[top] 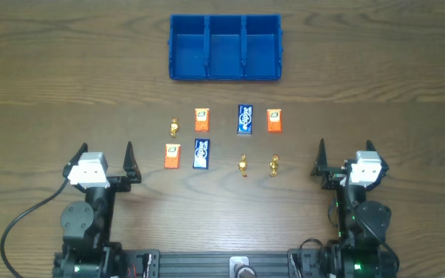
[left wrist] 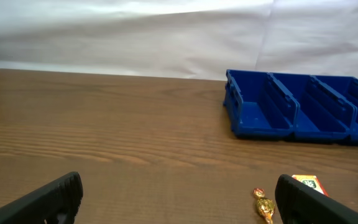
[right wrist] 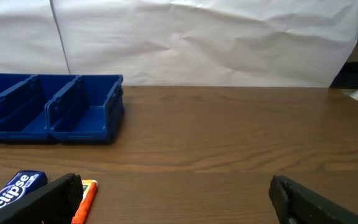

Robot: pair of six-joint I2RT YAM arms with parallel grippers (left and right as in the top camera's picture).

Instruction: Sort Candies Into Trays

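Note:
A blue tray [top: 224, 48] with three compartments stands at the back centre, all three compartments bare. In front of it lie three orange packets [top: 202, 118] [top: 274, 120] [top: 172, 155], two blue packets [top: 245, 119] [top: 202, 153] and three gold-wrapped candies [top: 174, 127] [top: 243, 165] [top: 274, 164]. My left gripper [top: 105, 158] rests open at the front left, with nothing between its fingers. My right gripper [top: 344, 157] rests open at the front right, likewise holding nothing. The left wrist view shows the tray [left wrist: 303, 113], a gold candy [left wrist: 265, 206] and an orange packet [left wrist: 309, 184]. The right wrist view shows the tray [right wrist: 51, 117], a blue packet [right wrist: 14, 190] and an orange packet [right wrist: 87, 198].
The wooden table [top: 52, 93] has free room to the left and right of the candies and around the tray. A white backdrop [right wrist: 197, 43] closes off the far edge.

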